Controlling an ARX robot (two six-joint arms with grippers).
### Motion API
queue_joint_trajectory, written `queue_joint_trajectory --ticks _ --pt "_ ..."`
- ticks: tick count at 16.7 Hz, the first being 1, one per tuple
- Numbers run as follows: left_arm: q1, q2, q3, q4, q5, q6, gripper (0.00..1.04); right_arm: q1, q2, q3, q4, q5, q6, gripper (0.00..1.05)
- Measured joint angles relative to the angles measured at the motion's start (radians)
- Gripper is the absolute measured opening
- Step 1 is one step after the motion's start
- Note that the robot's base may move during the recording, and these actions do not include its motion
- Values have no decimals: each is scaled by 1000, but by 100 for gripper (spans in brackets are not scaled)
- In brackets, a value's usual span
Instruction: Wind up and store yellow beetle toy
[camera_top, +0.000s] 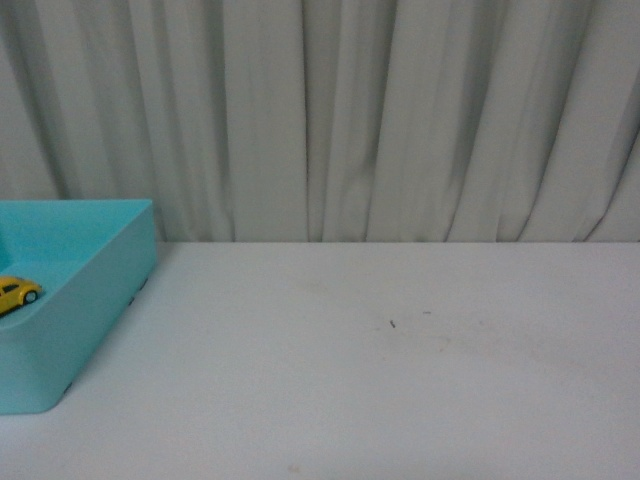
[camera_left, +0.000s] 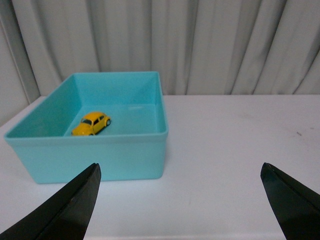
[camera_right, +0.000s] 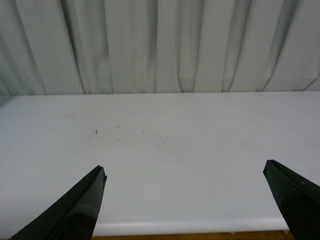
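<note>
From the front camera I see the yellow beetle toy (camera_top: 17, 292) lying inside the teal bin (camera_top: 95, 300) at the table's (camera_top: 380, 370) left edge; neither arm shows here. To me the storing looks finished, so the sound move is to keep both arms clear and not bump the bin.

Through the left wrist camera, the left gripper (camera_left: 182, 200) hovers back from the bin, jaws spread wide and empty, aimed at its near wall.

Through the right wrist camera, the right gripper (camera_right: 185, 200) hangs low over bare table, jaws wide, holding nothing.
</note>
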Motion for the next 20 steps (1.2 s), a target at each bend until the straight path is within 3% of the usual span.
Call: queue_joint_trajectory --ticks 20 --pt "0 0 0 -4 1 0 98 0 0 0 -3 0 0 98"
